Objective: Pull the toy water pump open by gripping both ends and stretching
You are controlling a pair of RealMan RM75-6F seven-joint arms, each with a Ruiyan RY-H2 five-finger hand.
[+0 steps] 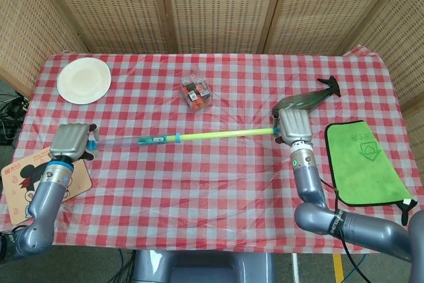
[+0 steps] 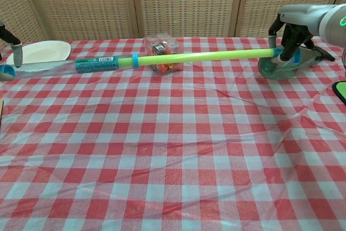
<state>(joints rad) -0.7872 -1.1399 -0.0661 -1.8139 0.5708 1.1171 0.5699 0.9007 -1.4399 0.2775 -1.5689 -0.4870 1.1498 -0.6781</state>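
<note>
My left hand (image 1: 71,140) grips the blue cap at one end of the toy water pump (image 1: 199,136); my right hand (image 1: 293,124) grips the opposite end of the yellow-green rod. The pump hangs clear above the table (image 1: 218,183), spanning about half its width, with the teal barrel section (image 2: 96,64) nearer my left hand and a clear barrel tube showing between that section and the cap. Judgement: the stretch is well advanced, probably close to full travel. To finish the step properly, I should keep both hands pulling along the pump's own axis, level with each other, so the rod slides rather than bends; the slight tilt visible in the head view suggests the right end sits a little farther back. Grip must hold firm at both ends, since the cap is small and could slip. My right hand is just beside the green bottle (image 1: 306,102) lying on the table; further outward travel risks knocking it. The clear box (image 1: 197,91) behind the pump stands well apart.
</note>
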